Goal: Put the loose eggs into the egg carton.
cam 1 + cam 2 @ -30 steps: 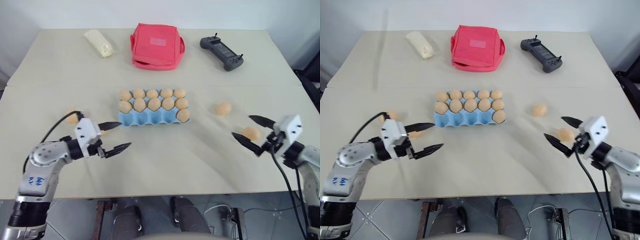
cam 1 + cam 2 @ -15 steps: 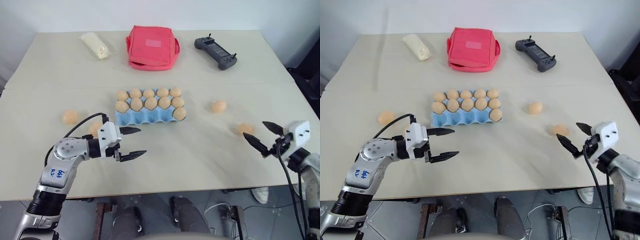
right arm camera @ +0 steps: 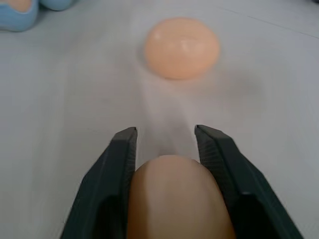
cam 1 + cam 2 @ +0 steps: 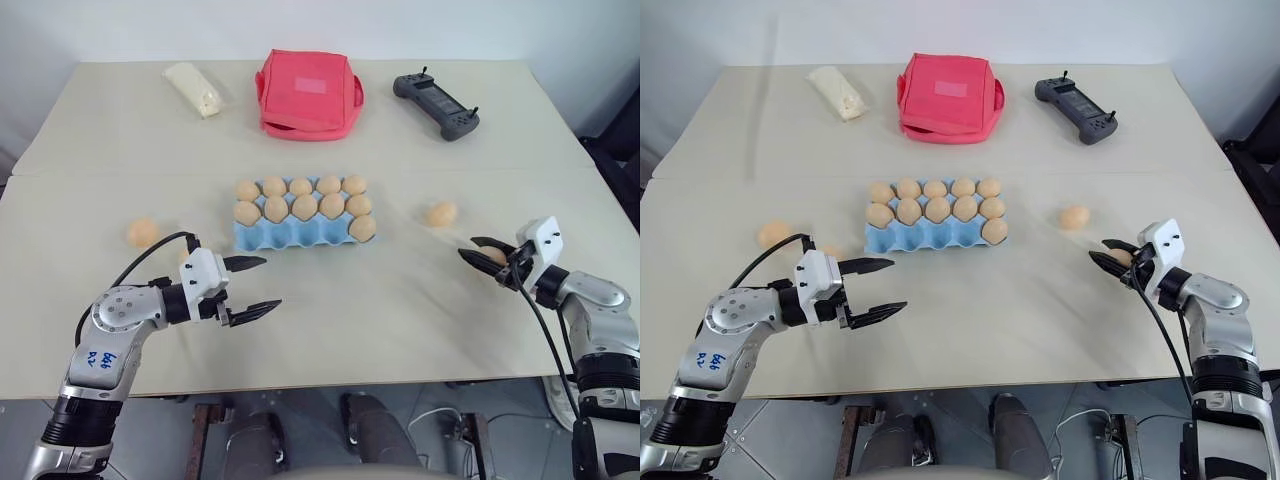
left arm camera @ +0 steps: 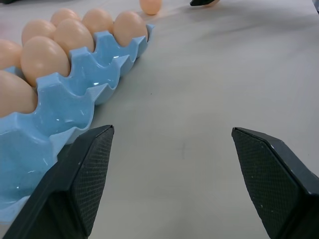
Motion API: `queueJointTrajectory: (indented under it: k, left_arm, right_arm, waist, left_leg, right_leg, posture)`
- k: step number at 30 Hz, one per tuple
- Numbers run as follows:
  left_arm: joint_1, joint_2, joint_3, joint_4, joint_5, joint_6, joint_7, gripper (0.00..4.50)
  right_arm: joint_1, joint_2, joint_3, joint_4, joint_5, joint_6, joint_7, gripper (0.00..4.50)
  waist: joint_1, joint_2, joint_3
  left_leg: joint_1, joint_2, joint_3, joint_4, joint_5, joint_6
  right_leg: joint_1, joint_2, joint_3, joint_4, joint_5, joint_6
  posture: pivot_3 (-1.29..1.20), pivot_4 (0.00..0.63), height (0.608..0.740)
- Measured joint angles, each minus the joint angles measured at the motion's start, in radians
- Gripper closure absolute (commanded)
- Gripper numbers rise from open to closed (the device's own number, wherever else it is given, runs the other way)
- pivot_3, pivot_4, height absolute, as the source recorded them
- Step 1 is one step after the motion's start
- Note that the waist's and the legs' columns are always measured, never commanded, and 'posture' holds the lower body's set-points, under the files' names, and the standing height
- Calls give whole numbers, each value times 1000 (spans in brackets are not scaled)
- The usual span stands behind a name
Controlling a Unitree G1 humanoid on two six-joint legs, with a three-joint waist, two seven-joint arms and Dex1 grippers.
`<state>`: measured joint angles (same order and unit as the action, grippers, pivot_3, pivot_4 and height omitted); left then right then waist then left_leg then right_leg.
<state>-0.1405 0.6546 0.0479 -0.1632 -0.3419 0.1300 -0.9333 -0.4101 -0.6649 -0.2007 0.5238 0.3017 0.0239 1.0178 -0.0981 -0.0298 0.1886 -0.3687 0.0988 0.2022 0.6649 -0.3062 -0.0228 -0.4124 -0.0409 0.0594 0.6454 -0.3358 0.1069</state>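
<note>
right jaws clamp an egg [image 3: 179, 199] near the egg carton [image 4: 300, 235]

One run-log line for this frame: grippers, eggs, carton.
right gripper: shut on egg | left gripper: open, empty, near egg carton | carton: front row mostly unfilled | loose eggs on table

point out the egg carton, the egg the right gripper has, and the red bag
egg carton [image 4: 290, 240], left eye view, on the empty blue front row.
egg in the right gripper [image 3: 179, 199], right wrist view, on its rounded top between the fingers.
red bag [image 4: 309, 90], left eye view, on the middle of its top.
</note>
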Motion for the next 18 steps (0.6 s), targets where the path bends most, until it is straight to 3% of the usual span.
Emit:
queueJointTrajectory:
  k: [5, 10, 18]
  left_arm:
    - [60, 21, 75, -23, -5, 1, 26, 485]
    - [152, 29, 157, -28, -8, 2, 54, 485]
    - [218, 16, 216, -70, -13, 17, 115, 485]
  right_arm:
    - [-11, 40, 58, -215, 38, 89, 20, 2997]
    - [-137, 165, 207, -364, 34, 210, -16, 2997]
    - [-322, 334, 330, -270, -44, 248, -104, 2997]
  waist:
    - [-15, 0, 0]
    - [-26, 0, 0]
    - [-16, 0, 0]
  left_leg:
    - [1, 2, -2, 0, 0, -1]
    - [0, 1, -3, 0, 1, -1]
    - [-3, 0, -1, 0, 0, -1]
  right_leg:
    - [-1, 0, 1, 2, 0, 0]
    - [-4, -1, 0, 7, 0, -1]
    - [-7, -2, -2, 7, -1, -2]
  posture:
    - [0, 150, 740]
    - [0, 150, 740]
    - [0, 150, 740]
